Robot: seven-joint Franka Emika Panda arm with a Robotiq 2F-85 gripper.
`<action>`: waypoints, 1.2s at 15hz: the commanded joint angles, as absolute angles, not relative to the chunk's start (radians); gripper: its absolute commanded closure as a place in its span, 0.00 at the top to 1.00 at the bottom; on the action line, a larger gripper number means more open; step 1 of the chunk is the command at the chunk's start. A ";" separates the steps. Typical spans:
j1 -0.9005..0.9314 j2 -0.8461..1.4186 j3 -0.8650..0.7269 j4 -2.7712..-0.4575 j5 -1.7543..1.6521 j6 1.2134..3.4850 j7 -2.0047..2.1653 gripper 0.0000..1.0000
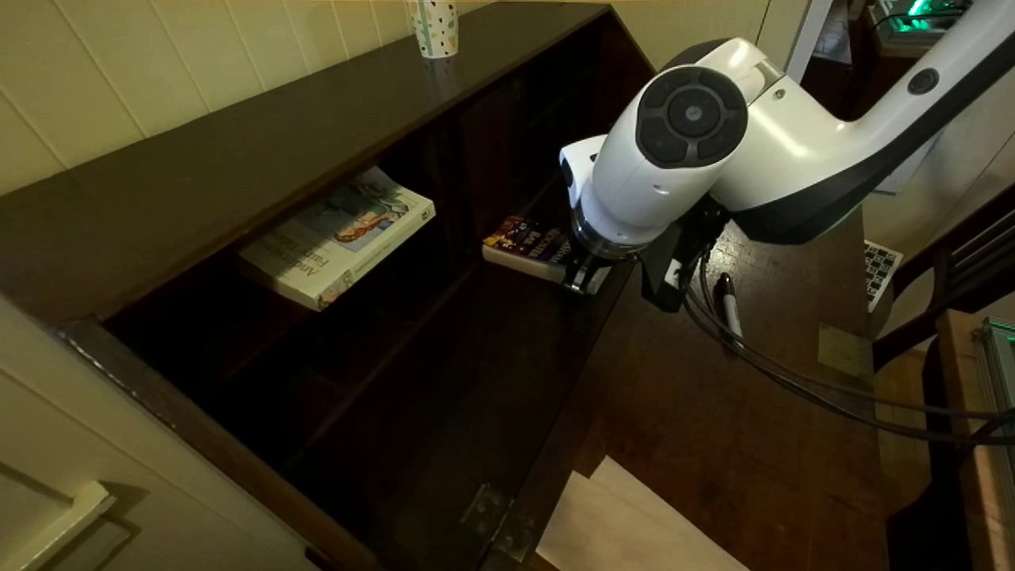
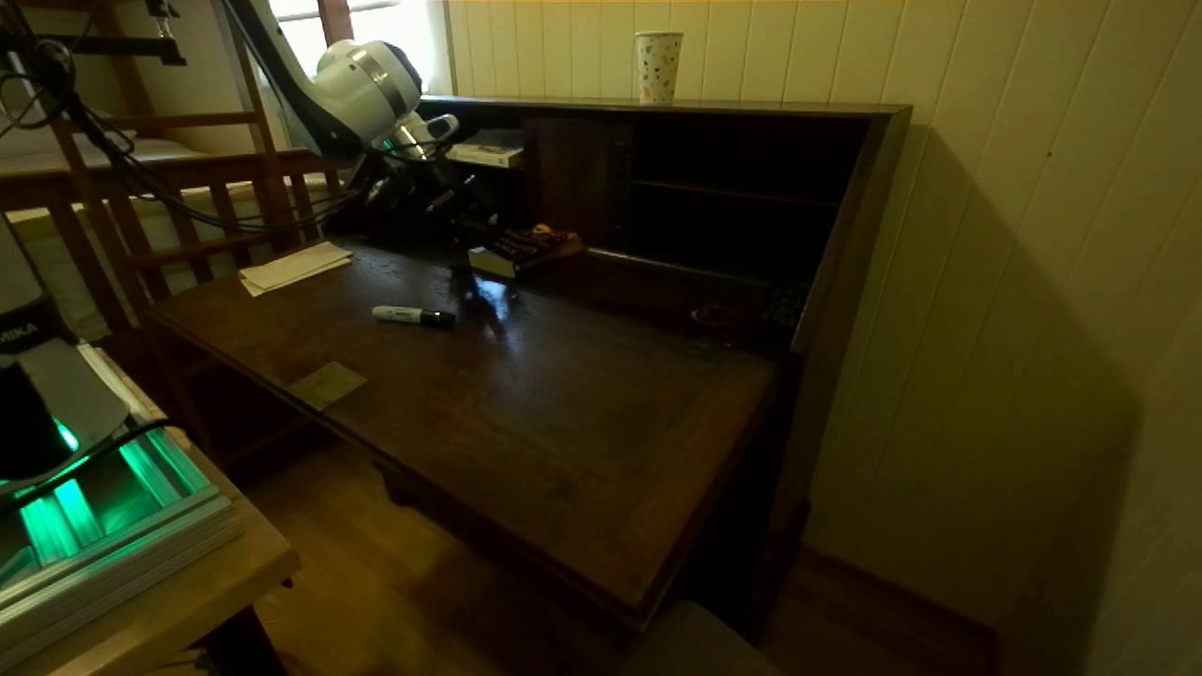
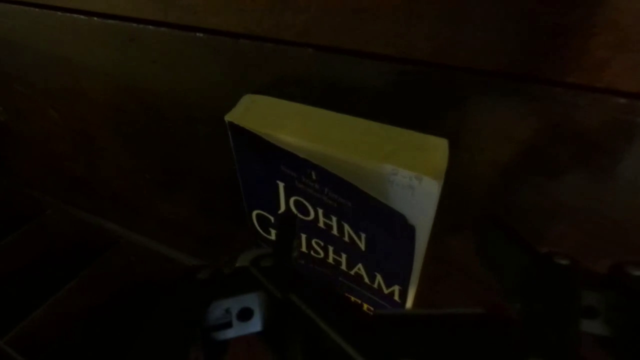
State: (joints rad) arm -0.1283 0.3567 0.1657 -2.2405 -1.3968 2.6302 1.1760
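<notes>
At the left of an exterior view, a thick pale book point(image 1: 341, 238) lay inside the hutch point(image 1: 238, 166) at the back of the bench point(image 1: 698, 428), one end jutting out of the opening. To its right, a dark-covered paperback point(image 3: 345, 210) lay flat, cover up, on the bench's inner part, just in front of the hutch, not yet lifted. The fingers point(image 3: 286, 245) hung over it spread wide, one across the cover and the other off to its right in the wrist view; no grip on it was made, and whether either finger touched it could not be told in that dim light.

Around this, again from the left, a cream panelled wall point(image 1: 71, 103) rose behind the hutch, and a patterned cup point(image 1: 434, 32) stood on the hutch's top. Folded papers point(image 1: 626, 515) lay on the bench's outer part; a marker point(image 1: 732, 311) lay farther along, and a brass-toned plate point(image 1: 844, 349) sat by the outer edge. Farther right stood a dark slatted chair point(image 1: 975, 262).
</notes>
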 commanded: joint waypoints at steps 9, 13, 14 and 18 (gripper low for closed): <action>-0.126 0.433 0.149 -2.177 -1.413 2.640 1.205 0.12; -0.148 0.426 0.157 -2.188 -1.344 2.670 1.169 0.03; -0.160 0.427 0.160 -2.191 -1.312 2.686 1.151 0.06; -0.208 0.419 0.175 -2.207 -1.143 2.749 1.056 0.06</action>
